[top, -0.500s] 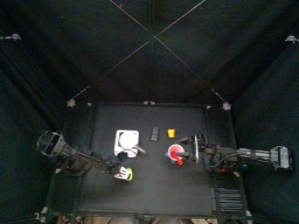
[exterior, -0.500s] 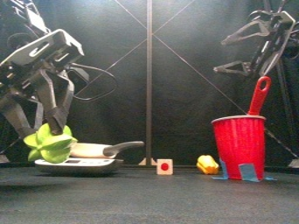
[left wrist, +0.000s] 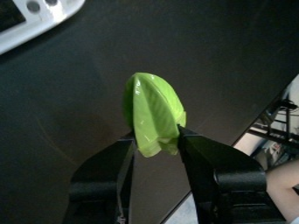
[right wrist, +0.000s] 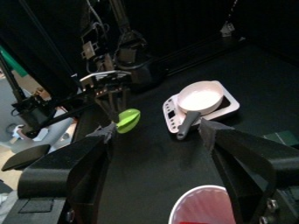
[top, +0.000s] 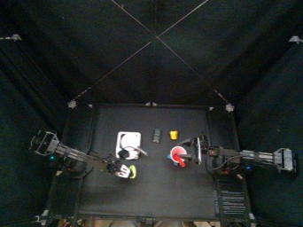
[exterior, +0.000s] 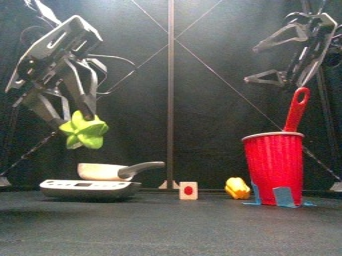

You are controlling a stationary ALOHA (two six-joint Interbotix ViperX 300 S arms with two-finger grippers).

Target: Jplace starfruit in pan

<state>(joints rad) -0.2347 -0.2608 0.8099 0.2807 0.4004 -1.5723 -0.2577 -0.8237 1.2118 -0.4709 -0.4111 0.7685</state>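
The starfruit (exterior: 83, 130), a lumpy yellow-green toy, hangs in the air with my left gripper (exterior: 78, 112) shut on it. It is level with a spot above the left end of the white pan (exterior: 104, 172). In the top view the starfruit (top: 127, 171) lies in front of the pan (top: 129, 142), apart from it. The left wrist view shows the starfruit (left wrist: 155, 114) pinched between the two jaws. My right gripper (right wrist: 156, 136) stands open and holds nothing; it is raised at the right (exterior: 254, 62).
A red cup (exterior: 274, 167) with a red utensil (exterior: 297, 105) in it stands at the right. A small yellow-orange piece (exterior: 237, 186) and a small white block (exterior: 189, 189) lie between the cup and the pan. The pan rests on a flat white base (exterior: 87, 187).
My left gripper has lifted the starfruit from near table height to above the pan's rim level and carried it slightly right. The right arm has not moved.
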